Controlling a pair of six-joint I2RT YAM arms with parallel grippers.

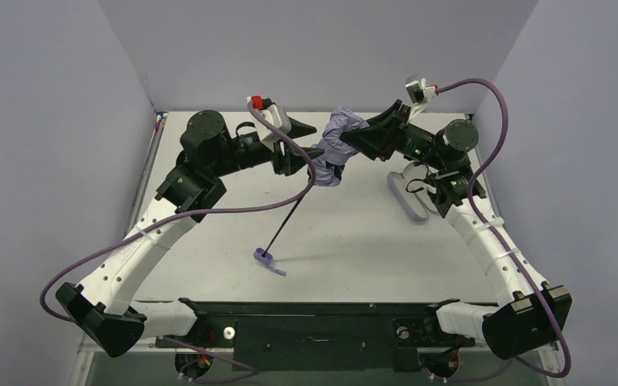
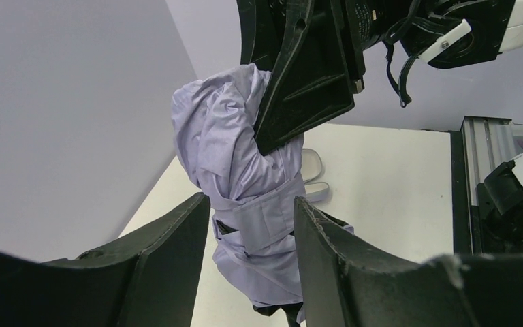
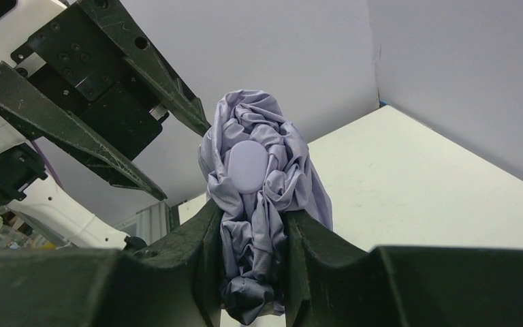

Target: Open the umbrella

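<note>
Right gripper (image 1: 352, 141) and left gripper (image 1: 306, 158) meet nose to nose, raised over the back of the table (image 1: 370, 241) and near the back wall (image 1: 314, 48). Side walls close the table in on both sides. The widest bare room lies in the middle and toward the near edge, between the two arms. A sleeve (image 1: 408, 197) lies flat on the right side, just beside the right arm.

The umbrella (image 1: 339, 133) is folded, and its canopy (image 3: 259, 170) is a crumpled bundle held up in the air between the two grippers. From the bundle the shaft (image 1: 291, 215) slants down toward the near left. The handle (image 1: 265, 256) sits low at mid-table, well apart from both grippers. Whether it rests on the surface I cannot tell.

In its wrist view, the right gripper's fingers (image 3: 197, 238) are clamped on the canopy, with fabric squeezed in the narrow gap and bulging above and below. The left gripper's fingers (image 2: 184, 238) stand about half apart, facing the strap-wrapped part of the bundle. Fabric lies just beyond their tips.
</note>
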